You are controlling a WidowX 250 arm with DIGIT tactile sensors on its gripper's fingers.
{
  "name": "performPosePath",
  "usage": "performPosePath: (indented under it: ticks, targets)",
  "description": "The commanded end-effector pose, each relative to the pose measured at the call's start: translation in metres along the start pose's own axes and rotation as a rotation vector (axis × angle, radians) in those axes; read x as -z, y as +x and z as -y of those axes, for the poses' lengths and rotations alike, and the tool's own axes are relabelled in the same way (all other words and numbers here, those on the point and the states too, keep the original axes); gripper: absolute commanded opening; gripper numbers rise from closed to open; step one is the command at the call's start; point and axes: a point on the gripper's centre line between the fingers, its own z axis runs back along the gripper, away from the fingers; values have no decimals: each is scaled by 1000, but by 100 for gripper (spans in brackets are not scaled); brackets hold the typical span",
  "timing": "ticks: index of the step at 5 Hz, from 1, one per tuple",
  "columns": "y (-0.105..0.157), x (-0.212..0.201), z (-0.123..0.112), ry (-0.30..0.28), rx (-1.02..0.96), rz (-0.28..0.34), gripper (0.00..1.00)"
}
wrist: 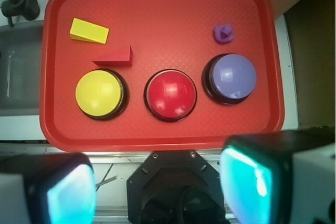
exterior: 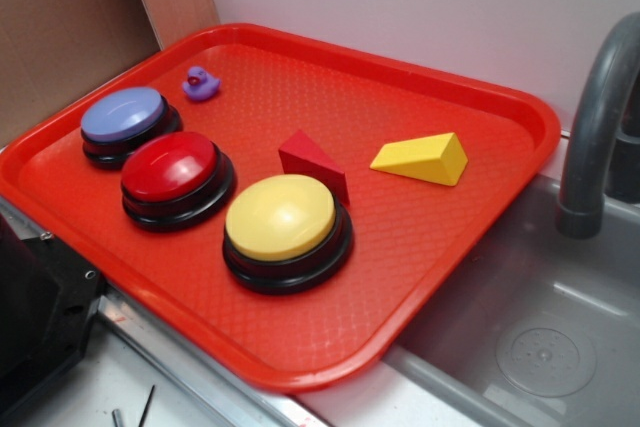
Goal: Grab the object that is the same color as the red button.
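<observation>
A small dark red wedge block (exterior: 312, 161) (wrist: 115, 57) lies on the red tray (exterior: 470, 237) (wrist: 157, 3), just behind the yellow-domed button (exterior: 286, 229) (wrist: 100, 94). The red button (exterior: 175, 177) (wrist: 170, 95), a glossy dome on a black base, sits mid-tray between the yellow one and the blue-domed button (exterior: 127, 123) (wrist: 230, 78). My gripper (wrist: 160, 190) hangs high over the robot base, outside the tray's near edge. Its jaws stand wide apart with nothing between the teal pads (wrist: 252, 182). In the exterior view the gripper is out of frame.
A yellow wedge block (exterior: 422, 159) (wrist: 89, 30) and a purple duck (exterior: 200, 84) (wrist: 224, 33) lie on the tray's far side. A grey sink (exterior: 540, 327) with a curved faucet (exterior: 592, 137) adjoins the tray. The black robot base (wrist: 176, 184) stands under the gripper.
</observation>
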Motion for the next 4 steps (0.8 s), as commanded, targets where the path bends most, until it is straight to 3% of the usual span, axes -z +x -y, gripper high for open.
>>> performPosePath:
  ticks: [1,2,4]
  targets:
    - [0,0,0,0,0,0,100]
    - [7,8,2,-19,-187,-44,100]
    - [31,37,17,-49,-536,-14,100]
